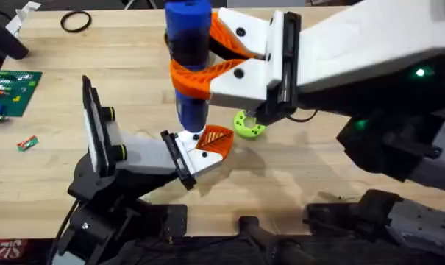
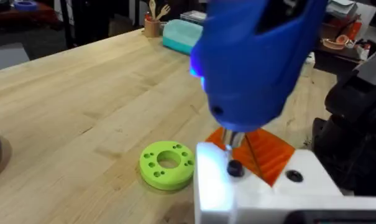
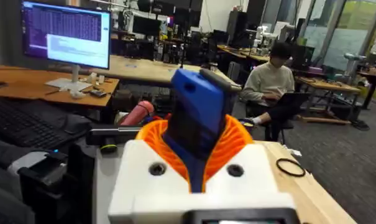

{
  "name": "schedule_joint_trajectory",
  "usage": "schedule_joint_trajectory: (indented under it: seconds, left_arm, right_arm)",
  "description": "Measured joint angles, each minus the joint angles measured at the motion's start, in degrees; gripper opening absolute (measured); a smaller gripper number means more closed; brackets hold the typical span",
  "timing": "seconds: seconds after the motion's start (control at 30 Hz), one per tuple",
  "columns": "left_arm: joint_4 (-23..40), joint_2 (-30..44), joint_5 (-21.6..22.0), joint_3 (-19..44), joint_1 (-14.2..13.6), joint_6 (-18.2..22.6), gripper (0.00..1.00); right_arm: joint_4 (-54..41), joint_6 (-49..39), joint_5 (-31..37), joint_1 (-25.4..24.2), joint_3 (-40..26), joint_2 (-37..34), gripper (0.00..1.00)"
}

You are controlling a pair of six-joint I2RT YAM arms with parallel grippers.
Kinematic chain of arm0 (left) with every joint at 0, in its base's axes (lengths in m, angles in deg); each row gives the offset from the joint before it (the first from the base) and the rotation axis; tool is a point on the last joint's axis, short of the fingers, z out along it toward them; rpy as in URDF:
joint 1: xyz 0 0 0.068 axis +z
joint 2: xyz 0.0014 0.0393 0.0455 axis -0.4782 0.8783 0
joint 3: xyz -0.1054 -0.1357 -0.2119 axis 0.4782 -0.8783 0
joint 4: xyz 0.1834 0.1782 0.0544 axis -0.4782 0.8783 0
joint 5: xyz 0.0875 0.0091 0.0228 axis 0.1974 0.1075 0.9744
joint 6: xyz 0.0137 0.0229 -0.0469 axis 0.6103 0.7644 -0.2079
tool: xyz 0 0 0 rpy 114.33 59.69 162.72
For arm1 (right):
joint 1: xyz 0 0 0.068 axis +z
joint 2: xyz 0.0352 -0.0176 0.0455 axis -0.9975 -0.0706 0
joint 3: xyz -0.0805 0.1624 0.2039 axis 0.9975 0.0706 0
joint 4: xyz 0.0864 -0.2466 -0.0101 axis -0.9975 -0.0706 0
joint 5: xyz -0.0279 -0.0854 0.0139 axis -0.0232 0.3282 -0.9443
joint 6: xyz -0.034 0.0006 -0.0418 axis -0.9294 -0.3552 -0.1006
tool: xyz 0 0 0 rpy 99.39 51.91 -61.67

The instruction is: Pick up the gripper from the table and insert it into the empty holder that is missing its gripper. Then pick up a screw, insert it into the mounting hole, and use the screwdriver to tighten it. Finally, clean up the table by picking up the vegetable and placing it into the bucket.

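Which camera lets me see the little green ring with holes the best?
The left wrist view shows the green ring best: it lies whole on the table, holes plain, beside the screwdriver tip. In the overhead view it is partly hidden behind the right gripper. The right wrist view looks at the screwdriver and the room.

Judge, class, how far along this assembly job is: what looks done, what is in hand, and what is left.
Done: the gripper sits in the holder, and a screw is in its mounting hole. In hand: the right hand is shut on the screwdriver, upright with its tip on that screw, so tightening appears under way. Left: finishing the screw, then clearing the table. The green ring lies beside the holder.
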Motion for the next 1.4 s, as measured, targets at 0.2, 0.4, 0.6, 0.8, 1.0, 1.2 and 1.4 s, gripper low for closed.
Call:
schedule_joint_trajectory:
  seconds: [0.2, 0.4, 0.6, 0.8, 1.0, 1.2, 1.4]
  left_arm:
    - [0.0, 0.0, 0.0, 0.0, 0.0, 0.0, 0.015]
    - [0.0, 0.0, 0.0, 0.0, 0.0, 0.0, 0.015]
    - [0.0, 0.0, 0.0, 0.0, 0.0, 0.0, 0.015]
    - [0.0, 0.0, 0.0, 0.0, 0.0, 0.0, 0.015]
    - [0.0, 0.0, 0.0, 0.0, 0.0, 0.0, 0.015]
    - [0.0, 0.0, 0.0, 0.0, 0.0, 0.0, 0.015]
    - [0.0, 0.0, 0.0, 0.0, 0.0, 0.0, 0.015]
  right_arm:
    - [0.0, 0.2, -0.5, 0.0, 0.0, 0.0, 0.057]
    - [0.0, 0.2, -0.7, 0.0, 0.0, 0.0, 0.057]
    - [-0.1, 0.2, -0.7, 0.0, 0.0, 0.0, 0.057]
    - [-0.5, 0.2, -0.8, 0.0, 0.0, 0.0, 0.057]
    - [-1.3, 0.2, -0.8, 0.0, 0.0, 0.1, 0.057]
    - [-1.4, 0.2, -0.8, 0.0, 0.0, 0.1, 0.057]
    - [-1.7, 0.2, -0.9, 0.0, 0.0, 0.2, 0.057]
